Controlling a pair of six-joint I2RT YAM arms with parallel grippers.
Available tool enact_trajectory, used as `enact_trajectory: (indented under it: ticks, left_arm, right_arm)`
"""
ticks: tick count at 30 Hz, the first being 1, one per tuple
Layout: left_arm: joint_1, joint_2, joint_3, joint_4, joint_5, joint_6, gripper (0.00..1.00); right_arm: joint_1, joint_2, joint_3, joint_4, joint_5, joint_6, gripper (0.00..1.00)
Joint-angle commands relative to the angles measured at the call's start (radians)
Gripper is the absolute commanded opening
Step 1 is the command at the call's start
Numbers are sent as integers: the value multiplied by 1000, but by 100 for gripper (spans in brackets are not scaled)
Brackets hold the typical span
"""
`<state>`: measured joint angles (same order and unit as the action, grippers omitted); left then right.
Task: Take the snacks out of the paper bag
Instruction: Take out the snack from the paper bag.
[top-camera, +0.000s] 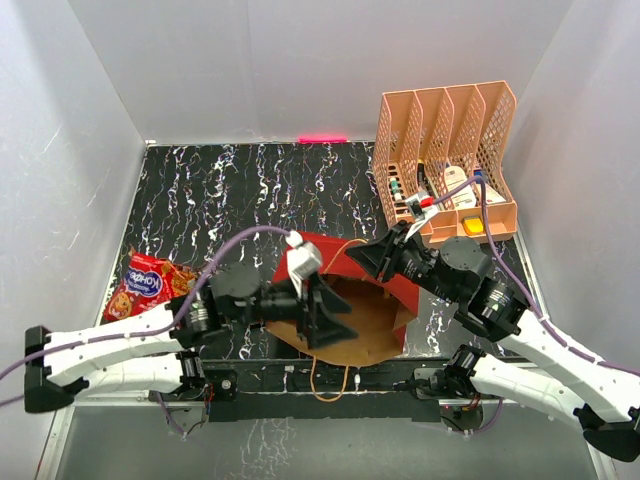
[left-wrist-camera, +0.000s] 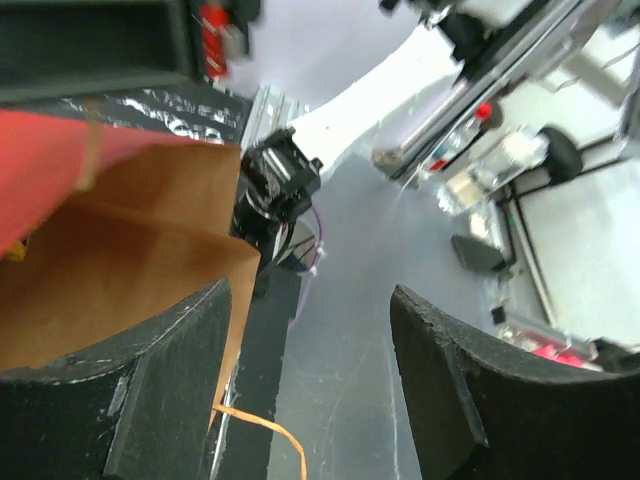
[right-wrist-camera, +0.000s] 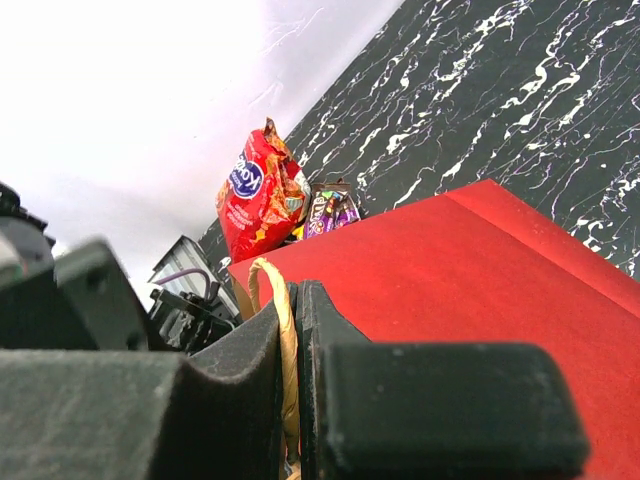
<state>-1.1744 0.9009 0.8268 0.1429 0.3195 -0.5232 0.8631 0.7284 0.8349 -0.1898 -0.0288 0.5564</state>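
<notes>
Paper bag (top-camera: 372, 318) before peach rack (top-camera: 445, 130) (left gripper (left-wrist-camera: 310, 390) agape, right gripper (right-wrist-camera: 298, 325) tight on cord handle (right-wrist-camera: 268, 283))

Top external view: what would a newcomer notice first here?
The dark red paper bag lies near centre, with the right gripper pinching its cord handle and the left gripper open at its mouth. The red snack bag sits far left, the peach rack back right.
</notes>
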Motion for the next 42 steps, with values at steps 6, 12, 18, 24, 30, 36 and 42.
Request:
enact_trajectory:
  ticks: [6, 12, 18, 24, 30, 36, 42]
  left_arm:
    - [-325, 235, 88, -198, -712, 304, 63]
    - [-332, 384, 97, -299, -1050, 323, 51]
    - [-331, 564, 122, -332, -1132, 412, 50]
    - [-330, 678, 116, -240, -1213, 534, 50]
    - [-293, 780, 115, -126, -1238, 631, 49]
    - [-226, 896, 170, -101, -1279, 679, 56]
    - [-154, 958, 205, -84, -1312, 706, 58]
  right_arm:
    - [0, -7, 7, 53, 12, 4, 7]
    - [0, -12, 9, 47, 20, -1, 7]
    - [0, -12, 10, 44, 20, -1, 7]
    - [1, -8, 20, 40, 15, -1, 7]
    - [0, -7, 30, 34, 13, -2, 7]
    - [1, -17, 35, 25, 14, -1, 7]
    - [0, -29, 32, 15, 23, -3, 7]
